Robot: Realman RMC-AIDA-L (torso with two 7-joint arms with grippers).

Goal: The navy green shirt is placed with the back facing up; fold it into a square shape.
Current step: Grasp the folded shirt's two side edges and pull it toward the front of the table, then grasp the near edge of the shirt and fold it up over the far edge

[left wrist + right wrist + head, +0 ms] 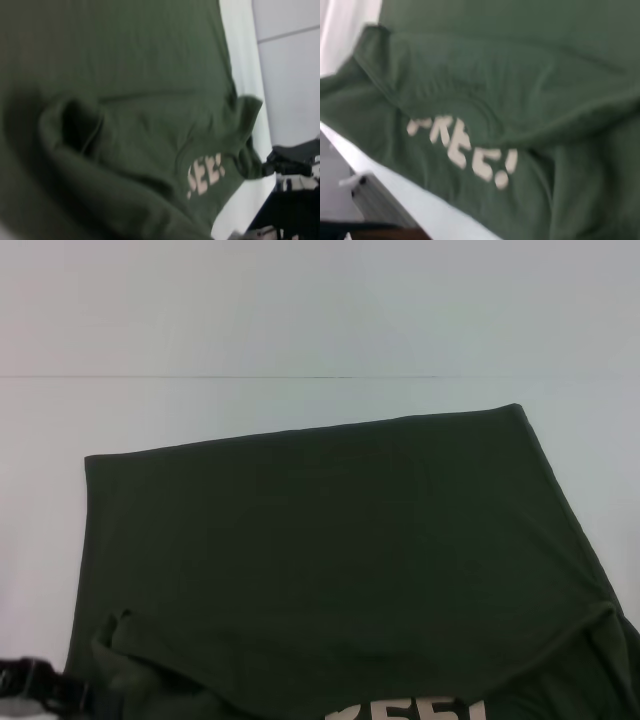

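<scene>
Cream "FREE!" lettering (465,147) peeks from the near edge where the navy green shirt (340,540) is folded over itself, spread across the white worktop (300,320). Left tool (25,685) sits at the near-left corner; can't tell its jaws.

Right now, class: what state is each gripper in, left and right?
Left gripper: at the near left edge beside the navy green shirt; open or closed cannot be told.
Right gripper: closed on the shirt's edge.

The navy green shirt (340,540) lies spread on the table (300,320).
</scene>
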